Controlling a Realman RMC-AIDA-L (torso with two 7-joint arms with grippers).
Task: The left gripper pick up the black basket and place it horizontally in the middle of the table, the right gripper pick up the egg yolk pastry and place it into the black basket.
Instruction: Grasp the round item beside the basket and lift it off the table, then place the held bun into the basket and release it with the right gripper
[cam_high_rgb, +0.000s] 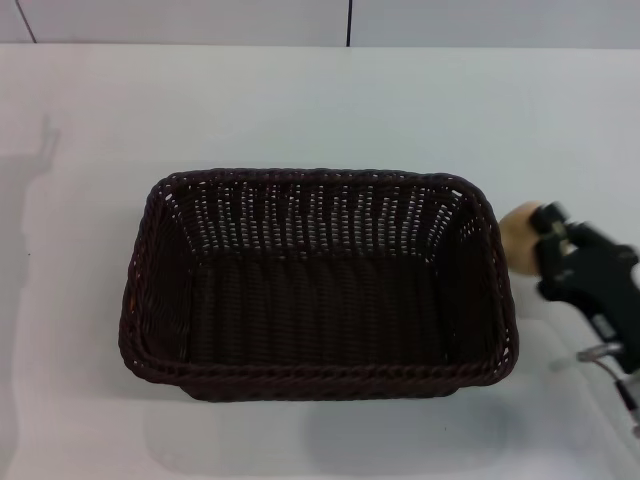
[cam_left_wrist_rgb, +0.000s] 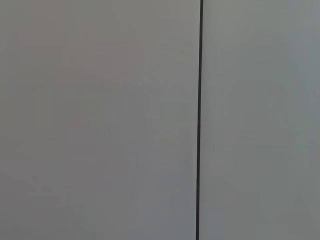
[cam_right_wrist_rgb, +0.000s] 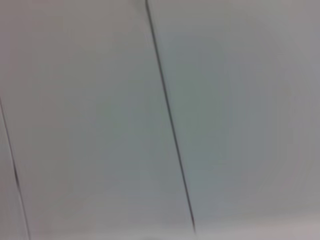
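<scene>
Basket (cam_high_rgb: 318, 285) first: the black basket is sitting on the table (cam_high_rgb: 300, 110) with its long side running across the head view, open side up, roughly at the middle of the white top. Its woven floor is showing bare.

At about three o'clock from the basket, the right gripper (cam_high_rgb: 535, 245) is reaching in from the right edge of the head view, its black jointed body angling up and leftward from the lower right, thin cables trailing at its rear. Its fingers are closing around the egg yolk pastry (cam_high_rgb: 518, 235), which is showing as a pale tan dome at the gripper's tip, just beside the basket's right rim and outside it. Whether the pastry is resting on the table or lifted cannot be told.

The left gripper is appearing in none of the views. Both wrist views are showing only a pale grey panelled surface (cam_left_wrist_rgb: 100, 120) crossed by thin dark seams.
</scene>
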